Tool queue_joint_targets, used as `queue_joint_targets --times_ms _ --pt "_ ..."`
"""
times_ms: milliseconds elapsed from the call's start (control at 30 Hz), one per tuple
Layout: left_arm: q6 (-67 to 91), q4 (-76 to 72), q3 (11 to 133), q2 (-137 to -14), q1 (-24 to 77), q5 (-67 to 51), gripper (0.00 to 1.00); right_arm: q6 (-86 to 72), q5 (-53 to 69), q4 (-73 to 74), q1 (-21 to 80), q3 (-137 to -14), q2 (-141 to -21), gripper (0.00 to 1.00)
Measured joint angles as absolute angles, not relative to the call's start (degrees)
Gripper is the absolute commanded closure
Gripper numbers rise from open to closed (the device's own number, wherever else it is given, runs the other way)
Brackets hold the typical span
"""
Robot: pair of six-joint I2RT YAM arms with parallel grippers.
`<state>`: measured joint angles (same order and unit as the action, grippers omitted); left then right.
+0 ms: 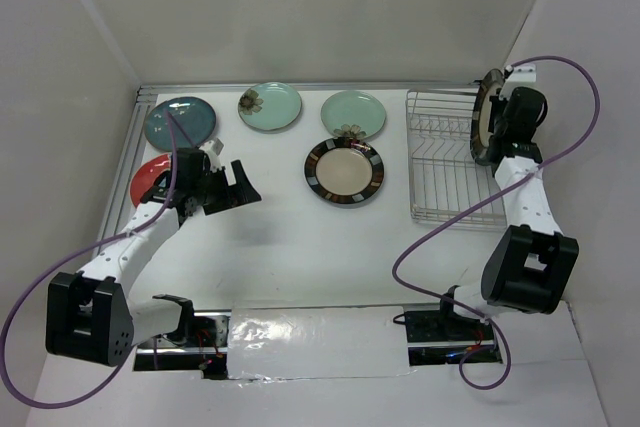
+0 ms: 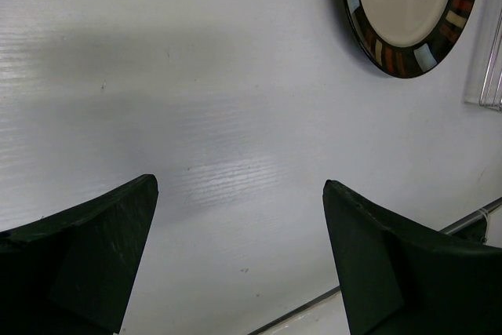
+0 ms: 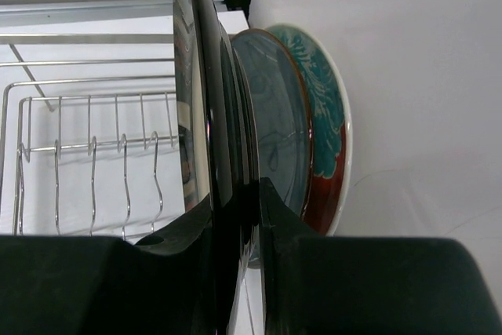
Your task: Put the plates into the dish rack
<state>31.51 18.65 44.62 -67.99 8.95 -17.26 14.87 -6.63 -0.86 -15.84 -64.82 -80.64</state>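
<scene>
Red plate [image 1: 148, 180], half hidden under left arm [image 1: 140, 237]

Left arm [image 1: 135, 242] and right arm [image 1: 525, 202]: white links, boxy black joints, purple cables [image 1: 596, 97]. The left end effector [image 2: 240, 186] has 2 black wedge fingers [image 2: 86, 264].
</scene>
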Motion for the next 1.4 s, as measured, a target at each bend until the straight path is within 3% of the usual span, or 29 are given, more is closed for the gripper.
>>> queue_joint_targets --times_ms 1000,1133,1233,1267,1367,1400 --pt "31.5 16.2 44.3 -68.9 10.0 -19.2 0.01 15.1 -3.1 -5.2 -18.0 -64.3 -88.4 0.99" --pt "31.9 14.5 44.3 -69.5 10.0 -21.1 0.02 14.2 -2.4 -5.9 -18.0 -62.9 -89.2 0.88" --pt "33.3 11.5 44.2 -70.7 10.5 -23.0 0.02 13.3 -2.3 -6.9 -18.0 -62.4 -89.3 0.73" --pt "33.7 10.5 44.1 -71.2 10.7 -23.7 0.02 13.0 -2.3 -6.9 -18.0 -62.4 -89.3 0.61" --pt "36.1 6.5 44.1 -74.6 11.5 -25.9 0.02 11.6 -2.1 -8.1 -18.0 -62.5 -89.3 0.43" --pt "36.6 5.3 44.1 -76.0 11.7 -26.6 0.03 11.2 -2.1 -8.4 -18.0 -62.8 -89.3 0.40"
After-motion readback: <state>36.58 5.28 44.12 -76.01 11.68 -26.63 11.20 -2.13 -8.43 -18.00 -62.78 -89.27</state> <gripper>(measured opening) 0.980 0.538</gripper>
